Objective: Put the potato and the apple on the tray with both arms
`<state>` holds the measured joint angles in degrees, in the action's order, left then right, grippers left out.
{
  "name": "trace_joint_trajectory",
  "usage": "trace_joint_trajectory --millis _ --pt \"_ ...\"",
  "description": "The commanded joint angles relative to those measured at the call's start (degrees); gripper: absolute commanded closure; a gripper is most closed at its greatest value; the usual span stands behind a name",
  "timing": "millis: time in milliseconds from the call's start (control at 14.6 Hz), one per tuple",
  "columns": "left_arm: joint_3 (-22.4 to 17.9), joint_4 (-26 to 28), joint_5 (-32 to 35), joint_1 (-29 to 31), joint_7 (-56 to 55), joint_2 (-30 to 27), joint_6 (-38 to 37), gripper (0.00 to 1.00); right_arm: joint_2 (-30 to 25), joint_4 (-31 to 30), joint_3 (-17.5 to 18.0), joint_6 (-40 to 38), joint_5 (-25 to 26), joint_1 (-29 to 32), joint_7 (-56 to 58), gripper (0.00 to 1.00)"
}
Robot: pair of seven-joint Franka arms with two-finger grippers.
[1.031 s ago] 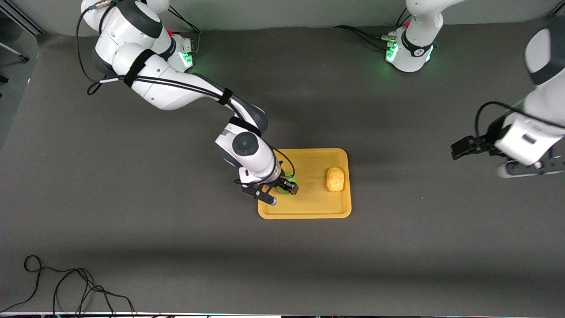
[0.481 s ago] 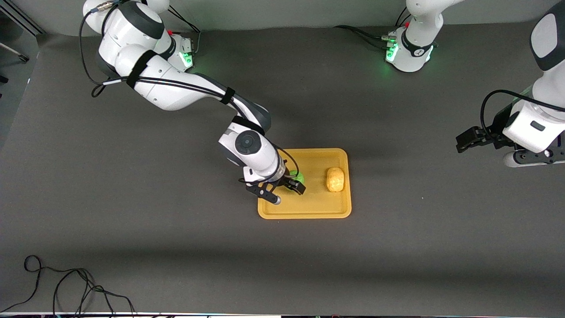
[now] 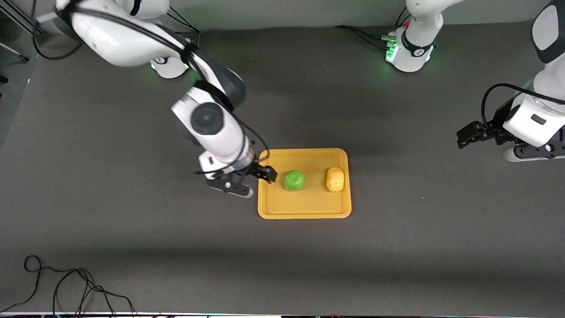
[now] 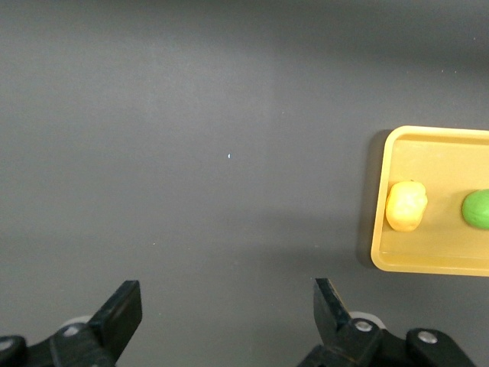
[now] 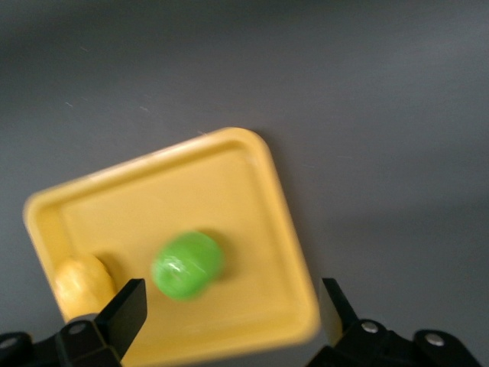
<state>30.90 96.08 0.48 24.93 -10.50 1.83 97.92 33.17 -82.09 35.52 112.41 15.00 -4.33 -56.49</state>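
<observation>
The yellow-orange tray (image 3: pixel 304 212) lies mid-table. The green apple (image 3: pixel 293 180) and the yellow-tan potato (image 3: pixel 335 179) rest on it side by side, the potato toward the left arm's end. My right gripper (image 3: pixel 248 179) is open and empty, raised over the tray's rim at the right arm's end. Its wrist view shows the tray (image 5: pixel 260 172), the apple (image 5: pixel 187 265) and the potato (image 5: pixel 80 287) below the open gripper (image 5: pixel 229 317). My left gripper (image 3: pixel 468 134) is open and empty over bare table, waiting. Its wrist view (image 4: pixel 227 313) shows the tray (image 4: pixel 428 264), the potato (image 4: pixel 406 206) and the apple (image 4: pixel 477 209) farther off.
The table is a dark grey mat. A black cable (image 3: pixel 66 287) loops near the front edge at the right arm's end. The left arm's base (image 3: pixel 408 51) with green lights stands at the back.
My right gripper has let go of the apple, risen and drawn back toward the right arm's end. The apple now lies on the tray. The left arm has barely moved.
</observation>
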Motion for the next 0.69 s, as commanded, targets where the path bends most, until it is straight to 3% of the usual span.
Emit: trace_joint_trajectory --millis 0,137,206,344,481,618 --pt "-0.2 0.6 0.0 0.0 1.5 -1.0 -0.8 0.0 -8.5 -2.6 -10.3 -7.1 -8.6 0.2 16.6 0.0" --pt "-0.1 0.9 0.0 -0.1 1.4 -1.0 -0.8 0.0 -10.5 -3.4 -17.3 -11.3 -8.6 0.2 30.7 0.0" --pt "-0.2 1.1 0.0 0.0 1.0 -1.4 -1.0 0.0 -12.2 -5.7 -22.1 -10.9 -8.9 0.2 36.8 0.0" --pt "-0.8 1.4 -0.3 0.1 0.6 -1.5 -0.5 0.0 -19.5 -12.4 -27.4 -6.5 -11.7 0.1 41.6 0.0" --pt "-7.2 1.3 -0.9 -6.1 0.4 -1.7 -0.3 0.0 -26.5 -18.5 -30.2 -4.3 -12.4 0.0 44.0 0.0" --pt "-18.3 2.0 -0.7 -16.8 0.5 -2.6 -0.4 0.0 -28.8 -18.2 -34.3 -8.4 -12.5 -0.1 51.2 0.0"
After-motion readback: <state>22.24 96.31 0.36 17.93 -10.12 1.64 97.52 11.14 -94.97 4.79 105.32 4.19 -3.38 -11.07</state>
